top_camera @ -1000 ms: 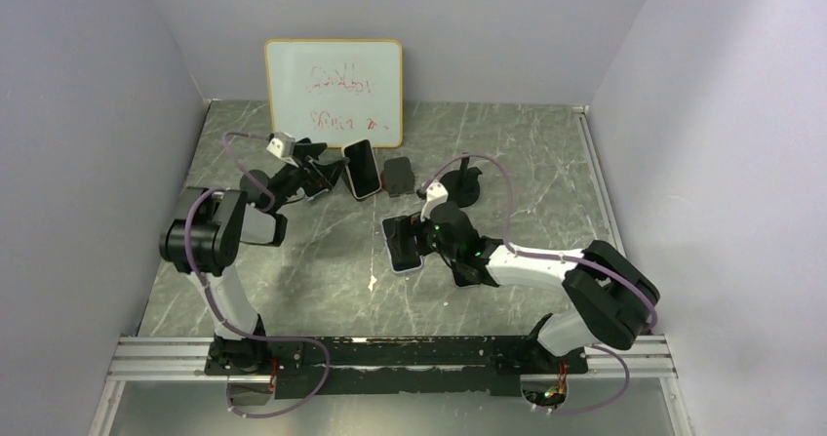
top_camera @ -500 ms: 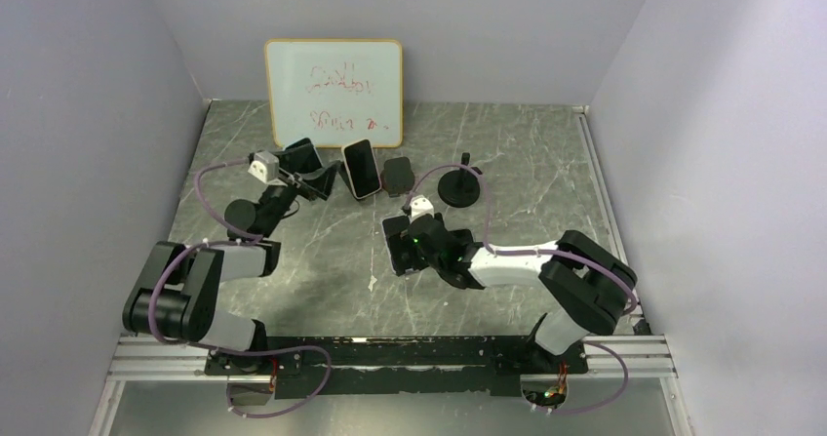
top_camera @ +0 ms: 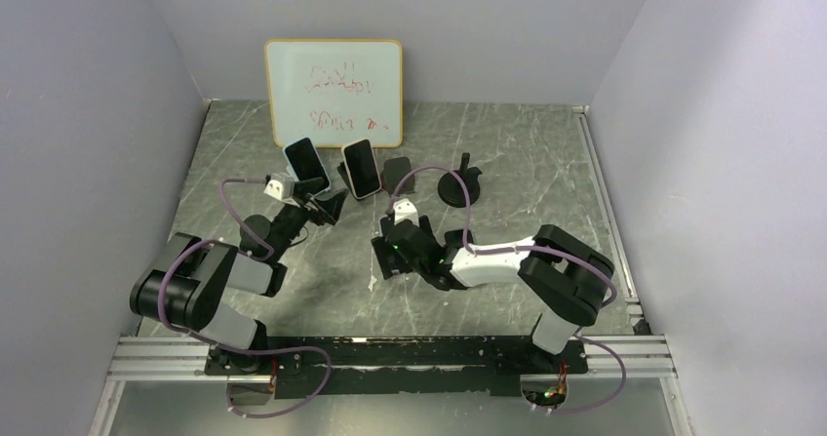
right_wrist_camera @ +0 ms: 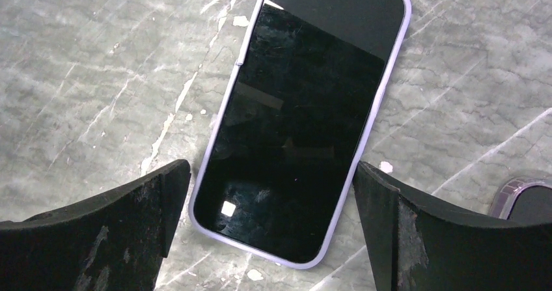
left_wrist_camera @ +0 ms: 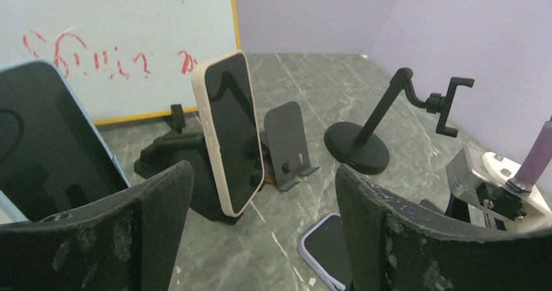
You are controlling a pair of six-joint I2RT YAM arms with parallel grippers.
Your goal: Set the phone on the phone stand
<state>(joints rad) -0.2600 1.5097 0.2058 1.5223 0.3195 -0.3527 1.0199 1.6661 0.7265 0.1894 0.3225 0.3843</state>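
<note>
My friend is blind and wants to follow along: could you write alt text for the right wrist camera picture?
A phone with a dark screen and pale purple case lies face up on a grey marbled table. Two black jaws stand wide apart at the bottom edge, one on each side of the phone's lower end.

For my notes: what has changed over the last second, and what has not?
The open left pincer drew back towards its base, away from the upright blue-cased phone. The open right pincer came down, over the lilac-cased phone lying flat on the grey table, not gripping it. The upright white-cased phone, the small dark empty stand and the black round-based stand stayed put.
</note>
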